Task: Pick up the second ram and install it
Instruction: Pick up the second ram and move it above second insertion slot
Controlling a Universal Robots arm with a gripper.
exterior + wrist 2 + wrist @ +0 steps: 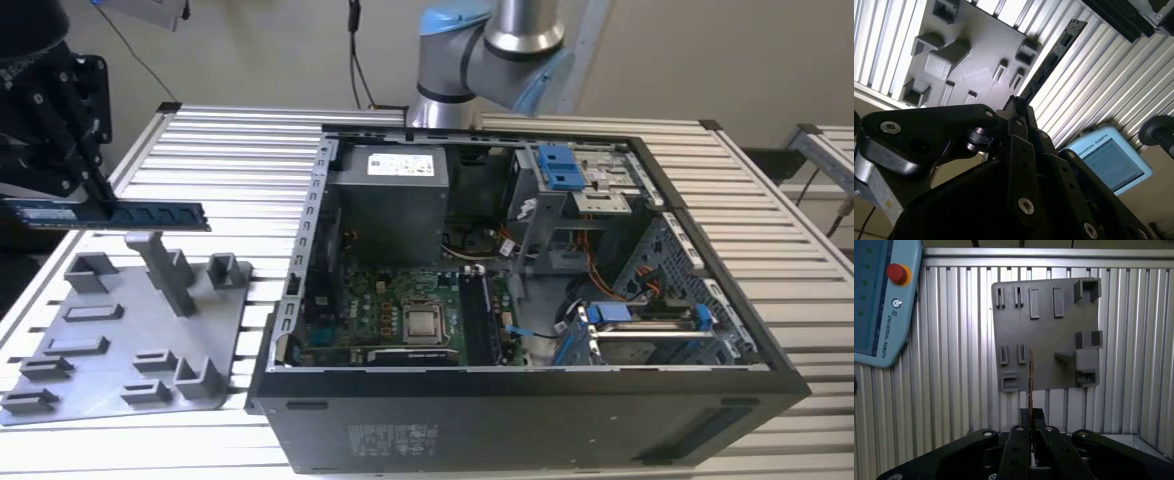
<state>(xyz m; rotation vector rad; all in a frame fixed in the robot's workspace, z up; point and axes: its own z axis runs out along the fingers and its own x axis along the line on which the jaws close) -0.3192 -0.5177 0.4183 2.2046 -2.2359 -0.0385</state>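
- In the exterior view, the black tool [83,192] is seen at that view's left, pinched on the middle of the second ram [140,214]. This long, thin blue circuit-board strip with black chips is held level in the air above the grey plastic fixture tray [107,350].
- The exterior view also takes in the open black computer case [534,420], set just beside the tray, with its green motherboard [387,320] exposed.
- In the first wrist view the second ram [1030,380] is shown edge-on, over the tray's [1044,330] border.
- In the second wrist view its flat face [1054,55] is shown.
- A light-blue teach pendant [1109,160] is seen at the edge of the ribbed metal tabletop [747,200].
- A beige wall [694,50] is seen behind.
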